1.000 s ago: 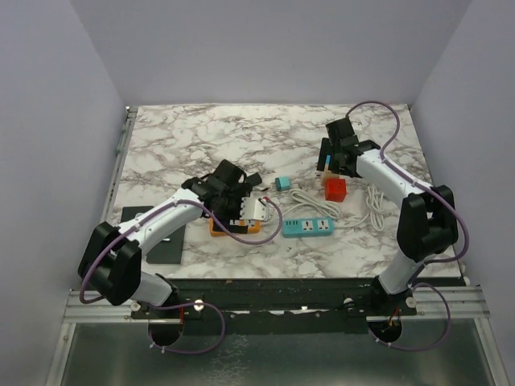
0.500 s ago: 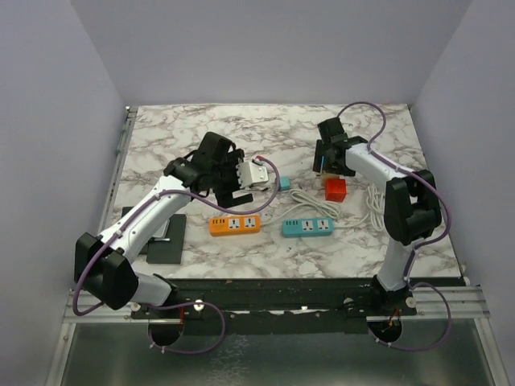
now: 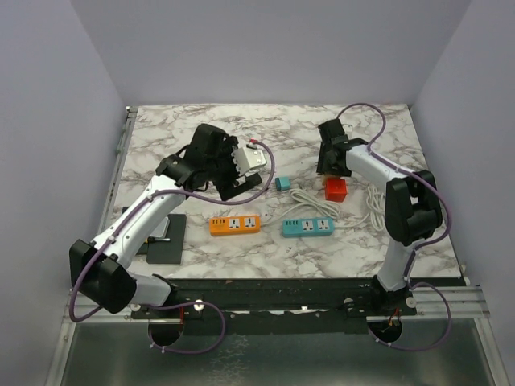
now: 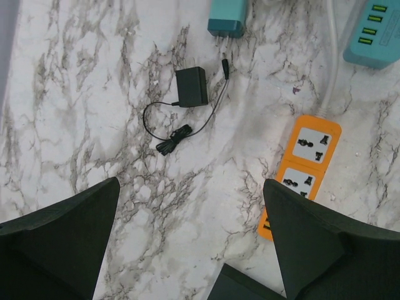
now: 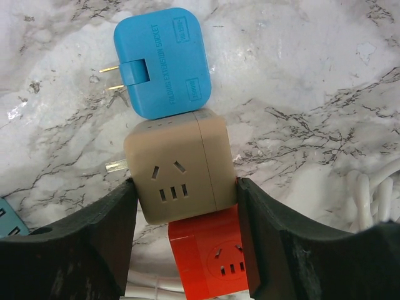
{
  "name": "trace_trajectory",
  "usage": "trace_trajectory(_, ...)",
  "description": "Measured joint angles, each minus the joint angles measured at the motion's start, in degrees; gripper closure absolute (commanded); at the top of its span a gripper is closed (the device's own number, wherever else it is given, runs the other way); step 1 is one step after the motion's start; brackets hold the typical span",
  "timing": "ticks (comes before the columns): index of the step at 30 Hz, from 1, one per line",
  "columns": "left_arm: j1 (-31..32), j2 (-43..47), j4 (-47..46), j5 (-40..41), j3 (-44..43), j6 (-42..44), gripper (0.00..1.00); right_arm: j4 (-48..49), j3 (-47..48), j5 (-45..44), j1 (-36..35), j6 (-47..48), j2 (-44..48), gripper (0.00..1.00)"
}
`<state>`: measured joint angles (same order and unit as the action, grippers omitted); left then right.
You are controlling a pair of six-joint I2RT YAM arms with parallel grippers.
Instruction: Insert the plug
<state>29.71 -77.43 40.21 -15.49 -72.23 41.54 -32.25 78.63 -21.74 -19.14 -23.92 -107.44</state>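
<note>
Right gripper (image 5: 183, 187) pinches beige cube (image 5: 178, 167) | blue adapter (image 5: 164, 62) seemingly abuts | left gripper (image 4: 190, 182) spread

Table (image 5: 300, 75) looks glossy marble, beige cube (image 5: 178, 169) matt plastic, with 2 metal prongs (image 5: 107, 67) on blue plug (image 5: 165, 62).

Left claw (image 4: 189, 185) spread wide, nothing between its dark fingers (image 4: 59, 240). Marble surface (image 4: 94, 112) below. Black power adapter (image 4: 191, 86) lies centre, its thin cord (image 4: 173, 139) partly bundled. Teal plug adapter (image 4: 226, 12) at top edge. Orange power strip (image 4: 301, 172) on the right; teal power strip (image 4: 375, 34) in the top-right corner.
</note>
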Motion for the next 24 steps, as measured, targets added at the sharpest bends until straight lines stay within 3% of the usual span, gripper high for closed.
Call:
trace_trajectory(4,0.00,1.03,-1.99,1.03,-1.68,-2.01,0.01,-0.24,0.00,2.60,-0.07,0.59,2.47,0.74)
trace_trajectory(8,-0.09,4.28,-3.58,-0.20,-1.25,-1.16,0.01,-0.31,0.07,7.78,-1.25,1.90,10.62,0.75)
trace_trajectory(15,-0.09,10.82,-6.49,-7.69,0.70,2.36,0.01,-0.02,2.34,17.31,-9.18,3.15,22.93,0.75)
trace_trajectory(24,0.44,21.11,-12.39,-17.81,12.74,10.25,0.01,1.62,0.57,28.96,-15.96,-0.52,29.16,0.75)
